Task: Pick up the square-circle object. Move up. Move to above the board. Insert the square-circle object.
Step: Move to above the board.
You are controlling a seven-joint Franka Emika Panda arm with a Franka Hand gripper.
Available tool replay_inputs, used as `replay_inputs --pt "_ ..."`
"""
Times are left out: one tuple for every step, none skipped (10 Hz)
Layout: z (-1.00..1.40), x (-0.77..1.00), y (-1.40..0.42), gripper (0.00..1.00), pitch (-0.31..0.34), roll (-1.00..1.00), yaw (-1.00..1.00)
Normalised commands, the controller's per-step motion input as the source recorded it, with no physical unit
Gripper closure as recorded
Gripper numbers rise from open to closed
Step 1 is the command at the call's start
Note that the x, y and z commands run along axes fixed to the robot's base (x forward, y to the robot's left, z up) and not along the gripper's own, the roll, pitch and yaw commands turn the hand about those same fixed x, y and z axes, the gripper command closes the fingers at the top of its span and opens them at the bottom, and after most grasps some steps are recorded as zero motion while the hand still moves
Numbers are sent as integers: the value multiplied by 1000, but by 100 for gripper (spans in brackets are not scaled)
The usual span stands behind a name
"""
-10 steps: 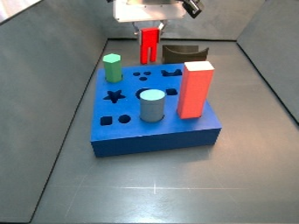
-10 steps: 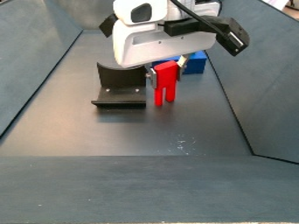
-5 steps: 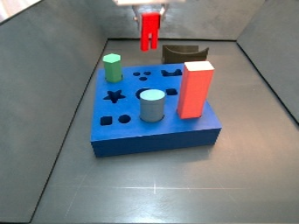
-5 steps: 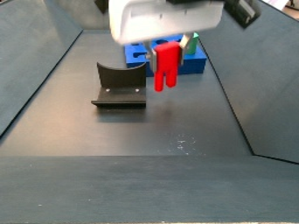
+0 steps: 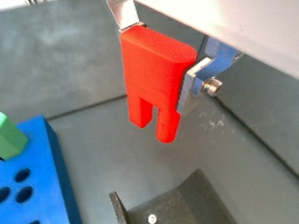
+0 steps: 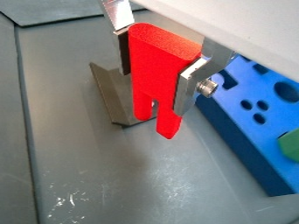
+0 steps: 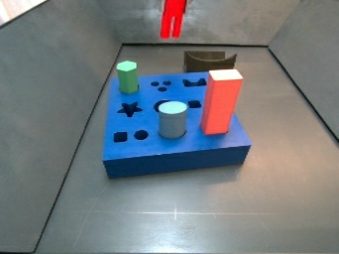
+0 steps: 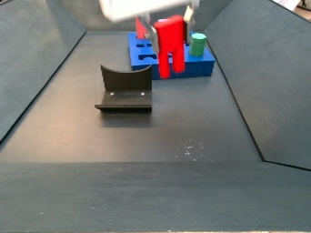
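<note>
Red fills the middle of both wrist views: the square-circle object (image 5: 156,77) hangs upright between the two silver fingers (image 5: 201,75) of the gripper (image 5: 162,48), clenched on its narrow side edges, its two legs pointing down and clear of the grey floor (image 5: 251,175). In a wrist view the board (image 5: 33,179) shows one blue corner with a green peg (image 5: 10,138) standing in it, and the fixture (image 5: 176,206) lies below the held piece. In a wrist view the fixture (image 6: 111,92) stands behind the red piece (image 6: 156,73), and the board (image 6: 263,118) lies beside it with one green peg (image 6: 288,145).

In a side view the board (image 7: 179,149) holds three pieces: one green peg (image 7: 127,77) at ten o'clock, one grey-blue cylinder (image 7: 172,120) near centre, one tall orange-red block (image 7: 221,101) at three o'clock. The red piece (image 7: 172,18) hangs high at twelve o'clock, past the fixture (image 7: 205,62).

In a side view the red piece (image 8: 170,45) hangs in front of the board (image 8: 195,64), and the fixture (image 8: 124,89) sits at nine o'clock from it; the gripper itself is only a blur at the frame edge.
</note>
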Motion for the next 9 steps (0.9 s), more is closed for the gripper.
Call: replay_inputs --pt "1000 145 49 100 143 17 -22" --pt "1000 127 46 100 104 21 -21" --pt "1000 122 45 100 100 21 -21" --pt "855 94 38 100 100 19 -21" --pt "622 59 27 100 102 17 -21" --pt "447 43 22 100 97 17 -21" --pt "333 36 20 100 95 16 -21" --pt "249 -129 -1000 100 -217 122 -1000" --pt "232 -127 -1000 100 -219 122 -1000"
